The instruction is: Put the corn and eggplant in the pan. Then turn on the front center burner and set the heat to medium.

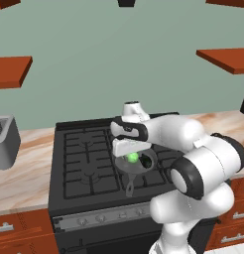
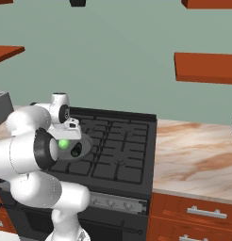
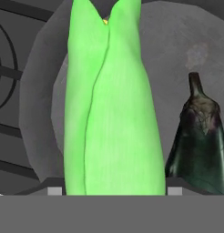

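My gripper hangs low over the pan, shut on the corn, a bright green cob that stands between the fingertips. From the base cameras the corn shows as a green spot under the hand. The eggplant, dark purple-black with a short stem, lies inside the pan right beside the corn. The pan stands on the front row of the black stove grate, near its middle. The front center burner under it is hidden.
Stove knobs run along the front panel. A grey appliance stands on the left counter. Marble counter stretches right of the stove. Wooden shelves hang on the wall above.
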Motion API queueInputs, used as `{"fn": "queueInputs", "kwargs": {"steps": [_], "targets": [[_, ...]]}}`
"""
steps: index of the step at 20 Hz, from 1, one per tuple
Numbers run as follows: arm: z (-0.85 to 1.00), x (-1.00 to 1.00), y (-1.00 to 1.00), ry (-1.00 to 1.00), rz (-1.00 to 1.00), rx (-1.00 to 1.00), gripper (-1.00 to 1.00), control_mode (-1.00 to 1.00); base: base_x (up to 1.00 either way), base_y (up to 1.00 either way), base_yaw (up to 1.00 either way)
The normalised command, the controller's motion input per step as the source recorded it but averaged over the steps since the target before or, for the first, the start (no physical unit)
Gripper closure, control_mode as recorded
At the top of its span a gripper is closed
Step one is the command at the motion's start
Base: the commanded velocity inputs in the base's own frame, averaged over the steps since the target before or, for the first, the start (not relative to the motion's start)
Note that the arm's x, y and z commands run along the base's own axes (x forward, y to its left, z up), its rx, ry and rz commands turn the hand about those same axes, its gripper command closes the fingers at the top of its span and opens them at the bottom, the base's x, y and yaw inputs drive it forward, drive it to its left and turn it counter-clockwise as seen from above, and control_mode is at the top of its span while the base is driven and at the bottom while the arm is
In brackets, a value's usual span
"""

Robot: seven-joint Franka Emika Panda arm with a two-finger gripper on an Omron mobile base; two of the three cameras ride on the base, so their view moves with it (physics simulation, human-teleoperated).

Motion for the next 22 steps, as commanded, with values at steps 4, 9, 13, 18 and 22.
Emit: {"fn": "queueInputs", "kwargs": {"steps": [4, 9, 13, 18, 22], "targets": [[-0.02, 0.0, 0.0, 0.0, 0.0, 0.0, 1.0, -1.0, 0.0, 0.0, 0.0], [0.0, 0.0, 0.0, 0.0, 0.0, 0.0, 1.0, -1.0, 0.0, 0.0, 0.0], [0.0, 0.0, 0.0, 0.0, 0.0, 0.0, -1.0, -1.0, 0.0, 0.0, 0.0], [0.0, 0.0, 0.0, 0.0, 0.0, 0.0, -1.0, -1.0, 0.0, 0.0, 0.0], [0.0, 0.01, 0.0, 0.0, 0.0, 0.0, -1.0, -1.0, 0.0, 0.0, 0.0]]}}
